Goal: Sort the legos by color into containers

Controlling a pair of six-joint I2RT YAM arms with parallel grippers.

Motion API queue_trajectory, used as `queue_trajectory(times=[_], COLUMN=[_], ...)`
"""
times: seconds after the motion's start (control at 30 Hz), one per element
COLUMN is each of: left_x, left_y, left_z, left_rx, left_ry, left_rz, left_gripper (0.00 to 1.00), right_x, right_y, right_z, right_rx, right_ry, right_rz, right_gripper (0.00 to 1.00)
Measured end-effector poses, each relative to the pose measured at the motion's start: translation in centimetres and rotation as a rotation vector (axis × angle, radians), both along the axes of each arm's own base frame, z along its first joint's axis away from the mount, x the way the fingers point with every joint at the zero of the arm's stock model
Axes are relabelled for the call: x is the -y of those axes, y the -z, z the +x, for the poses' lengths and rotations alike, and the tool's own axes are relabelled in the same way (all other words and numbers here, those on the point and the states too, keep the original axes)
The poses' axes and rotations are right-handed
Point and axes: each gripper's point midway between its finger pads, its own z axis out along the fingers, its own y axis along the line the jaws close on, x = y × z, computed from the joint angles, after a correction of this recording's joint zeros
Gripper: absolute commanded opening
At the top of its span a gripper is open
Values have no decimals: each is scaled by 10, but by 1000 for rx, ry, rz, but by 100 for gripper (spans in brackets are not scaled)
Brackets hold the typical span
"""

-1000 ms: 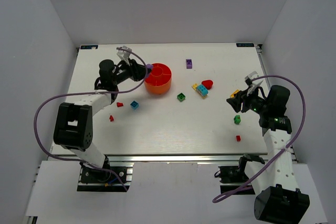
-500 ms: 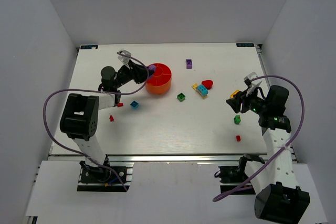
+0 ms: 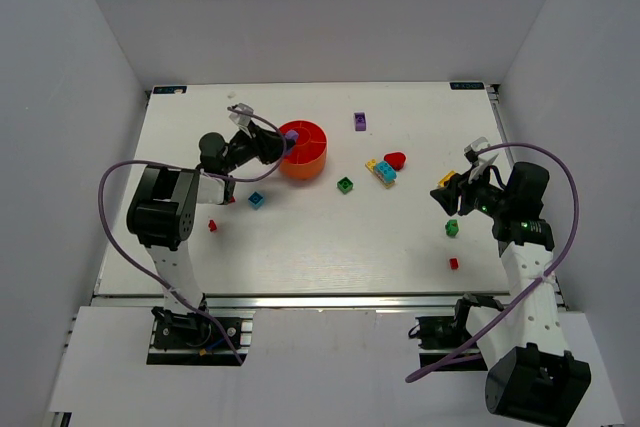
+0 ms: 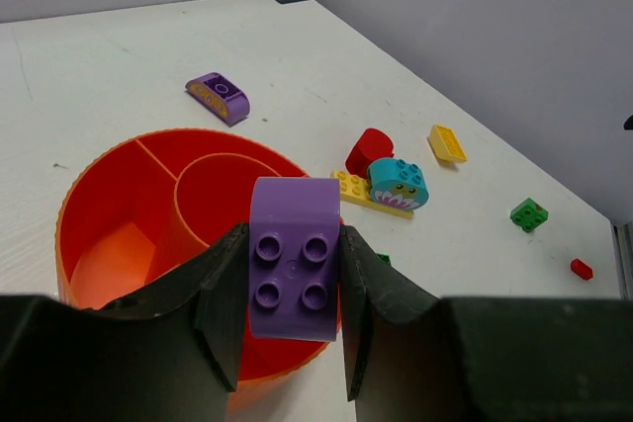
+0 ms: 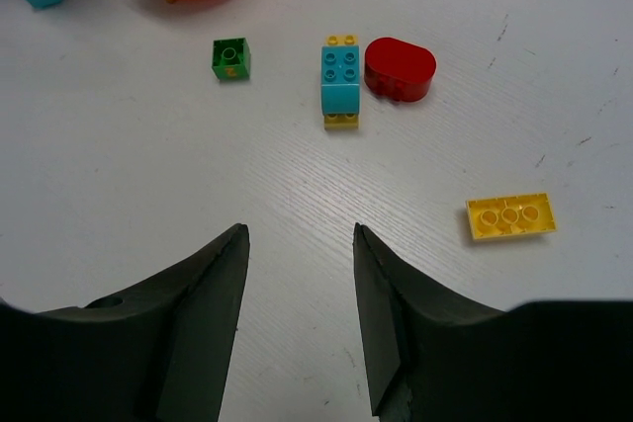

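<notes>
My left gripper [image 3: 284, 141] is shut on a purple lego [image 3: 291, 135] and holds it over the left rim of the red-orange bowl [image 3: 303, 166]. In the left wrist view the purple lego [image 4: 294, 254] sits studs-up between the fingers, above the bowl's near wall [image 4: 74, 207], with its wedge compartments and central cup behind. My right gripper [image 3: 446, 193] is open and empty above bare table at the right [image 5: 300, 229]. Loose legos lie around: a purple one [image 3: 360, 121], a red rounded one [image 3: 395, 160], a yellow-cyan stack [image 3: 380, 171], a green one [image 3: 345, 185].
A cyan lego [image 3: 257, 200] and two small red ones [image 3: 228, 200] [image 3: 212, 226] lie left of centre. A yellow plate [image 5: 509, 215], a green lego [image 3: 452, 228] and a small red one [image 3: 453, 263] lie near my right gripper. White walls enclose the table.
My left gripper has moved down a little with the purple lego, over the bowl's left rim. The right arm has not moved.
</notes>
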Motion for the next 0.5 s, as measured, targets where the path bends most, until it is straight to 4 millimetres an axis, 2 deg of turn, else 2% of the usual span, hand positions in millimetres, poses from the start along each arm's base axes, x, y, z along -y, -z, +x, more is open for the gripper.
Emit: queue_trajectory(times=[0.2, 0.43, 0.5], left_x=[-1, -2, -2], left_y=[16, 13, 12], left_z=[5, 9, 10], left_rx=[-24, -14, -9], left_ry=[-12, -26, -31], left_rz=[0, 1, 2], left_gripper=[36, 50, 52], right_x=[0, 0, 0], right_y=[2, 2, 2], right_z=[0, 1, 0], right_rx=[-5, -7, -5], right_ry=[-1, -3, -6], right_rz=[0, 1, 0], right_gripper=[52, 52, 52])
